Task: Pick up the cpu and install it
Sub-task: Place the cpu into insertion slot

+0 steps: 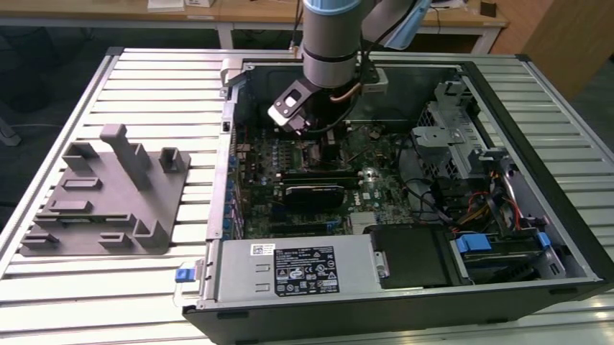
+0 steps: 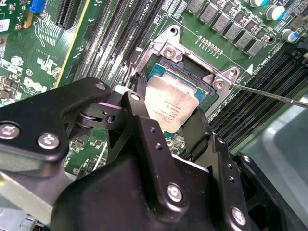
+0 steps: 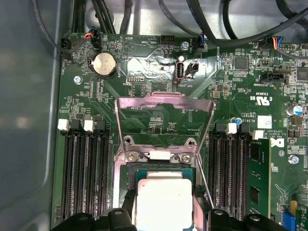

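A slatted metal table (image 1: pixel 144 79) carries an open computer case (image 1: pixel 384 316), with a grey holder block (image 1: pixel 106 194) at the exterior view's left. The robot arm (image 1: pixel 331 36) reaches into the case at upper middle of that frame. In the second wrist view the jaws are closed on opposite edges of the cpu (image 2: pixel 171 103), probably to keep it level over the socket (image 2: pixel 195 79). In the first wrist view the load plate (image 3: pixel 144 102) stands raised, leaving the socket open.

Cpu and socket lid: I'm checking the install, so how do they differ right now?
The cpu is a solid silvery square; the lid is an open frame with board showing through. The cpu sits level at the socket, held by the gripper; the lid is swung open, clear of it. Both are bare grey metal.
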